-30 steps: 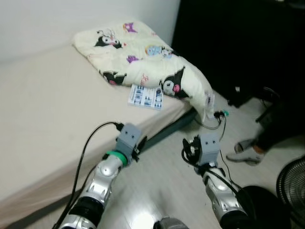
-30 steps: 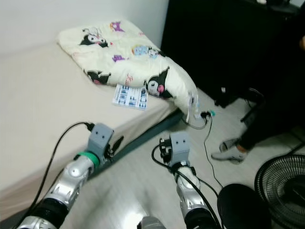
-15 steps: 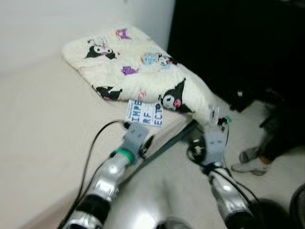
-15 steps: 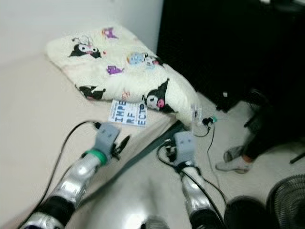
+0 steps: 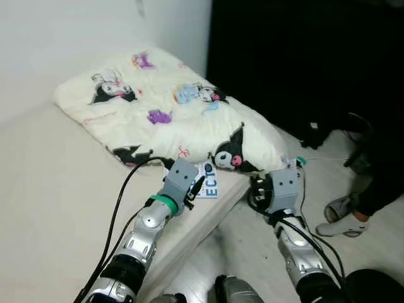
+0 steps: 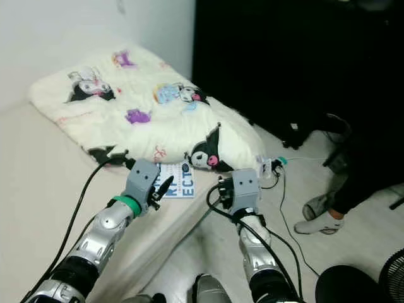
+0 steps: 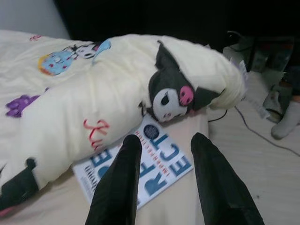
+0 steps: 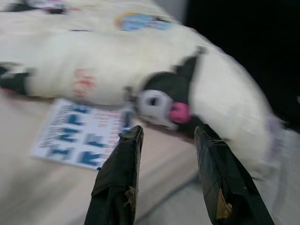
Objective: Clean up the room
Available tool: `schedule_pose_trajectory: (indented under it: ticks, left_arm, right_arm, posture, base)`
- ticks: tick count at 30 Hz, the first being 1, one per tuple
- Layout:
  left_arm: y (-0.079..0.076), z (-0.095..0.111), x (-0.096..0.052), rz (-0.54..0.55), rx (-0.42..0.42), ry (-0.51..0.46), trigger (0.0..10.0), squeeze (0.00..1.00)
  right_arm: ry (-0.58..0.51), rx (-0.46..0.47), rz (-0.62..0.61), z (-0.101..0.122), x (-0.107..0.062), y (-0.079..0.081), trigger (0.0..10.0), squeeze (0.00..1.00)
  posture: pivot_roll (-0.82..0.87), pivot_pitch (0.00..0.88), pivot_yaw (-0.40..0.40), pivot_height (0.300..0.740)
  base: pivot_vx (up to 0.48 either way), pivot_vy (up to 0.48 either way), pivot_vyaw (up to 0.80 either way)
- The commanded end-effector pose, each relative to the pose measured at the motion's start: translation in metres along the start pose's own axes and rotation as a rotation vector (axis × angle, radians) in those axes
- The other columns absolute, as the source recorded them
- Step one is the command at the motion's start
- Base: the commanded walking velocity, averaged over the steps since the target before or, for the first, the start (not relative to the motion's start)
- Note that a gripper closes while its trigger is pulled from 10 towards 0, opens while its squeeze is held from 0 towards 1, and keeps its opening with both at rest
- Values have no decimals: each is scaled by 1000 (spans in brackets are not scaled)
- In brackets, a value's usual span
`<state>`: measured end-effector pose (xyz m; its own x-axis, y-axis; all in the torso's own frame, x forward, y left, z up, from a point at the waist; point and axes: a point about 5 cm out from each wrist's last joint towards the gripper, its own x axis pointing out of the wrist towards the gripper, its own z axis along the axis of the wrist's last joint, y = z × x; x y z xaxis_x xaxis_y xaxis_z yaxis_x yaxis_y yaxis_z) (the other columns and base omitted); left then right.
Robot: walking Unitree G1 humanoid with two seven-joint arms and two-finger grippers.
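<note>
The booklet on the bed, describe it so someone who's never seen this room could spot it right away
Start at the bed along the white wall, where a cream blanket printed with cartoon characters is piled at the far end. At the blanket's near edge, close to the mattress side, lies the booklet, partly tucked under the blanket. It is the one flat, white thing there, with large blue block letters.

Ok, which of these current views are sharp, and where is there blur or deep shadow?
Both eye views are fairly sharp, though the area right of the blanket is near-black. The left wrist view is slightly soft but the booklet lettering is legible. The right wrist view is motion-blurred, smearing the booklet's print.
</note>
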<state>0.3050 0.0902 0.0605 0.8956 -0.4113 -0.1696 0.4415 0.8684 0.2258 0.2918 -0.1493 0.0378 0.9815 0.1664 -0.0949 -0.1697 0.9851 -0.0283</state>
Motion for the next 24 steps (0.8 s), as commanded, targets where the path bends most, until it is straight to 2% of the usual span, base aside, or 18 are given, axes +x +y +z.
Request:
schedule_pose_trajectory:
  ticks: [1,10,13,14,15,16,18,20,21,22,23,24]
  left_arm:
    - [-1,-7,-3,-5,5,31,10000,0]
    - [-1,-7,-3,-15,30,25,10000,0]
    - [-2,-6,-5,-31,139,-4,10000,0]
    - [-2,-6,-5,-31,139,-4,10000,0]
    - [-2,-6,-6,-41,222,-20,10000,0]
    - [-2,-6,-6,-41,222,-20,10000,0]
    - [-3,-9,-11,-74,432,-53,10000,0]
    - [-3,-9,-11,-74,432,-53,10000,0]
    - [-4,-11,-13,-83,504,-63,10000,0]
    - [-4,-11,-13,-83,504,-63,10000,0]
    - [-4,-13,-15,-86,571,-70,10000,0]
    - [-4,-14,-15,-83,603,-71,10000,0]
  right_arm:
    - [17,4,-1,-5,-4,0,10000,0]
    - [21,-1,4,-6,-3,1,10000,0]
    - [18,-3,7,-5,-3,3,10000,0]
    - [18,-3,7,-5,-3,3,10000,0]
    - [13,-1,4,-4,-2,3,10000,0]
    - [13,-1,4,-4,-2,3,10000,0]
    - [5,2,-3,-2,0,4,10000,0]
    - [5,2,-3,-2,0,4,10000,0]
    - [2,4,-4,-2,0,5,10000,0]
    - [2,4,-4,-2,0,5,10000,0]
    - [1,5,-4,-1,0,5,10000,0]
    - [-1,7,-4,-1,0,5,10000,0]
  posture:
    - [-47,9,24,740]
    - [-45,5,27,740]
    - [-39,6,28,740]
    - [-39,6,28,740]
    - [-37,7,28,740]
    - [-37,7,28,740]
    - [-30,9,26,740]
    - [-30,9,26,740]
    - [-28,11,25,740]
    - [-28,11,25,740]
    - [-28,14,25,735]
    - [-29,15,25,730]
  base:
    - [0,0,0]
    - [0,0,0]
    - [0,0,0]
    - [0,0,0]
    - [0,0,0]
    - [0,0,0]
    - [0,0,0]
    - [0,0,0]
    - [0,0,0]
    - [0,0,0]
    - [0,0,0]
    - [0,0,0]
